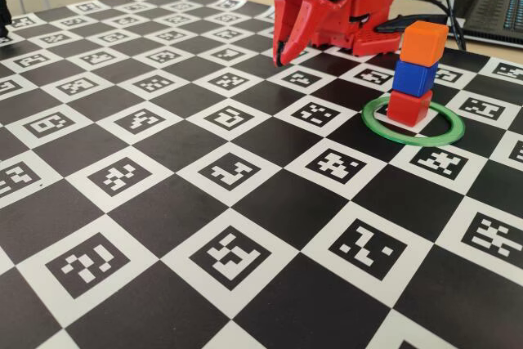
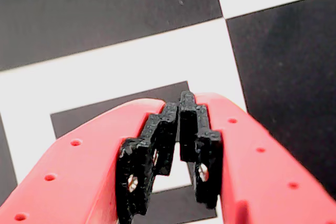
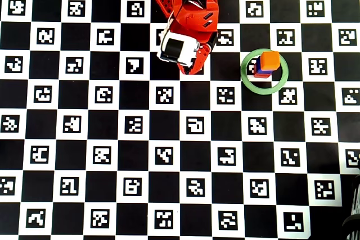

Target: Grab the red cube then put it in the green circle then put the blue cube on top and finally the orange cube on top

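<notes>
Jaws closed and empty on gripper, orange cube atop blue cube, no legible writing.

The red cube, the blue cube and the orange cube look like matte plastic with smooth faces and softly rounded edges, while the green circle is thin, slightly glossy translucent plastic. The gripper has smooth red plastic fingers with rough, grainy black pads. The checkered board looks like a flat, matte printed sheet.
</notes>
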Available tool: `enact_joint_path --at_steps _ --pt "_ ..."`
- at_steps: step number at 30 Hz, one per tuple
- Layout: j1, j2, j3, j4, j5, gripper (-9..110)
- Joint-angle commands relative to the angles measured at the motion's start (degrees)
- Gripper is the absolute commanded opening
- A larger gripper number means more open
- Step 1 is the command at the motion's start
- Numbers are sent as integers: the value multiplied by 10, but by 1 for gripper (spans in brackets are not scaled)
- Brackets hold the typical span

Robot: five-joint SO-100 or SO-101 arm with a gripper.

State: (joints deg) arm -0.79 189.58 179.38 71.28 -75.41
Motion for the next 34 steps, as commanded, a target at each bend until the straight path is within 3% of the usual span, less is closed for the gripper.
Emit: enact_joint_path --at_steps 1,34 --pt "-3 29 22 54 -40 -6" --pt "-5 30 22 64 -54 -6"
